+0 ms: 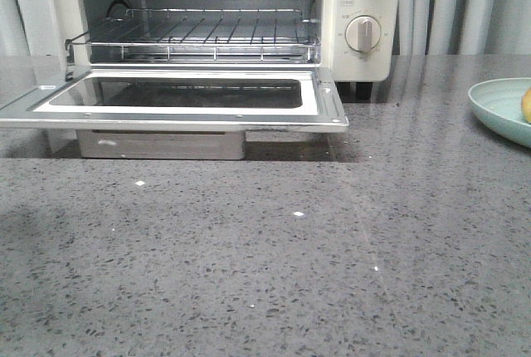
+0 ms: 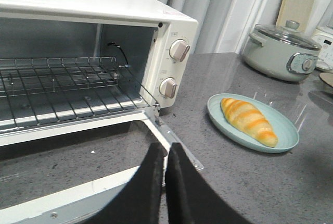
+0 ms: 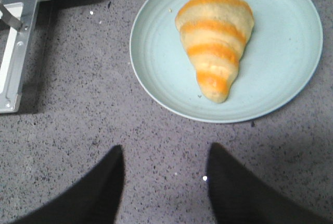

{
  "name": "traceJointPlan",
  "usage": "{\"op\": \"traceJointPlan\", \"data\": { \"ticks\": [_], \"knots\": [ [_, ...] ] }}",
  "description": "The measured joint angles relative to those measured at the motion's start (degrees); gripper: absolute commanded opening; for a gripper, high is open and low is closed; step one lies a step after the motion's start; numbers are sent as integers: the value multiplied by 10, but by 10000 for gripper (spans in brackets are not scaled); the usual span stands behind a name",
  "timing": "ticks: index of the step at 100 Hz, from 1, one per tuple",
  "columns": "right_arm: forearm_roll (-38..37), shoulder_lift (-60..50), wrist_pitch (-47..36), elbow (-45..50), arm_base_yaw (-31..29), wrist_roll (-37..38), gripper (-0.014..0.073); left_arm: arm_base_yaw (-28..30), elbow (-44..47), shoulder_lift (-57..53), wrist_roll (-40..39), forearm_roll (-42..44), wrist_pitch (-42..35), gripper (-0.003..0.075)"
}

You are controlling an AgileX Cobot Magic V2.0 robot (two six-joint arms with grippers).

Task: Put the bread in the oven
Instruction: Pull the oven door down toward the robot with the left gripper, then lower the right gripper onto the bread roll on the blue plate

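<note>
Right wrist view: my right end effector (image 3: 164,179) hangs spread apart near the croissant (image 3: 215,35); my left end effector (image 2: 165,156) is pressed together.

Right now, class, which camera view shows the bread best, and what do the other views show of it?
The right wrist view: the bread lies whole and close on its pale blue plate, ridged bands clear. The left wrist view shows it whole but smaller and farther off. The front view catches only a yellow sliver at the frame's right edge.

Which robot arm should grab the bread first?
The right one, probably. Its tool is open and hangs just short of the plate with the bread. The left tool is shut, over the oven door.
</note>
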Motion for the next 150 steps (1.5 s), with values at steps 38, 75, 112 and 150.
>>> {"op": "traceJointPlan", "data": {
  "ticks": [38,75,112,150],
  "knots": [
    [-4,187,38,-103,0,-4,423,46,-58,0,0,55,60,-22],
    [-92,344,44,-213,0,-5,423,46,-62,0,0,68,77,-22],
    [-150,445,35,-232,0,-5,423,46,-62,0,0,68,81,-22],
    [-169,489,8,-233,0,-7,423,46,-62,0,0,68,82,-22]
  ]
}}
